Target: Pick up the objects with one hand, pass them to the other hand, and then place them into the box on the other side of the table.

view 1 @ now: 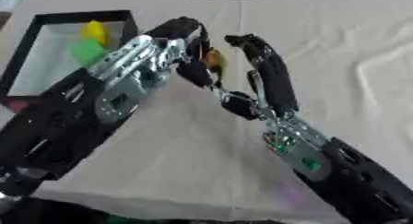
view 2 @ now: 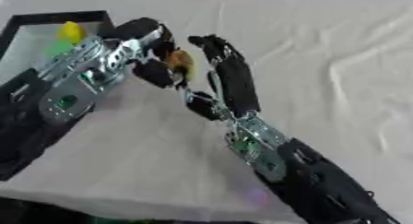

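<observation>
Nearest the camera, both black-and-silver forearms rise from the lower corners over the surface (view 1: pixel 347 57), which is covered with a pale, creased cloth. They meet above the middle of it.

The right robot hand (view 2: pixel 230 75) reaches up from the lower right with its fingers bent in an open C toward the left hand, holding nothing that shows. Its fingertips lie just beside the left robot hand (view 2: pixel 153 57), which comes in from the left with its fingers curled around a small orange-brown object (view 2: pixel 180 61). The object sits between the two hands, off the cloth; it is blurred, so its shape is hard to make out, and whether the right fingers touch it I cannot tell.

Farther back, at the far left of the surface, stands a box (view 1: pixel 32 29) with black walls and a pale floor. Inside it lie a yellow piece (view 1: pixel 95 32) and, touching or just beside it, a green piece (view 1: pixel 85 51). The left forearm crosses in front of the box's near right corner and hides part of it.
</observation>
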